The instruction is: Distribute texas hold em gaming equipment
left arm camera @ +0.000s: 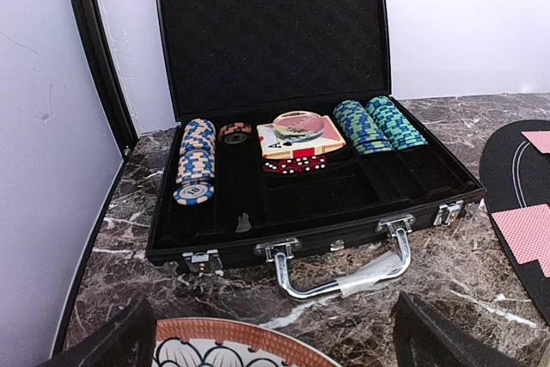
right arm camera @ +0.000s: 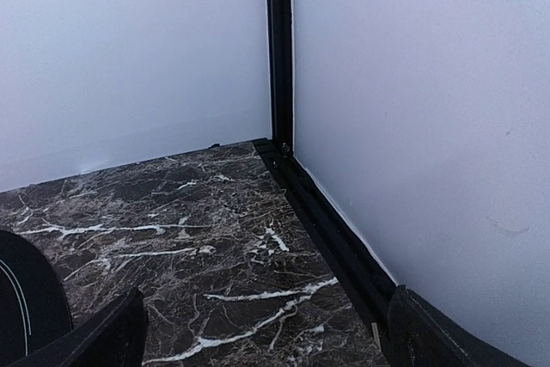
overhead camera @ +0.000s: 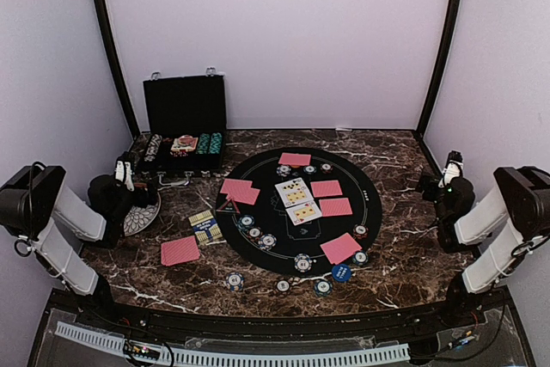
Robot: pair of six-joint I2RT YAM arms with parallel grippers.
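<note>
Marble, dark with white veins, makes the tabletop (overhead camera: pixel 412 238), and on it lies a round black felt mat (overhead camera: pixel 361 180) where most of the game is laid out. Red-backed cards (overhead camera: pixel 326 188) lie face down around the mat's rim, a couple overlapping in a pair, which I read as hands dealt to seats. One more card (overhead camera: pixel 180 251) lies off the mat on the marble to the left. A few face-up cards (overhead camera: pixel 298 201) sit in the centre, where a shared board would go. Poker chips (overhead camera: pixel 302 262) are dotted close to the cards on the near side, like stakes, and some rest on the marble just in front of the mat. A blue button disc (overhead camera: pixel 341 272) lies at the mat's near edge beside one hand. At the back left the black case (left arm camera: pixel 266 40) stands with its lid up, so its stores are reachable: rows of blue-and-orange chips (left arm camera: pixel 196 161), green chips (left arm camera: pixel 378 125), a deck and red dice (left arm camera: pixel 294 163). The left claw (left arm camera: pixel 275 341) hangs over a petal-patterned plate (left arm camera: pixel 223 334), facing the case, its jaws spread wide with nothing between them. It looks best placed to fetch more chips. The right claw (right arm camera: pixel 271 341), equally wide and empty, points into the far right corner, well apart from the mat, leaving the layout unobstructed.
</note>
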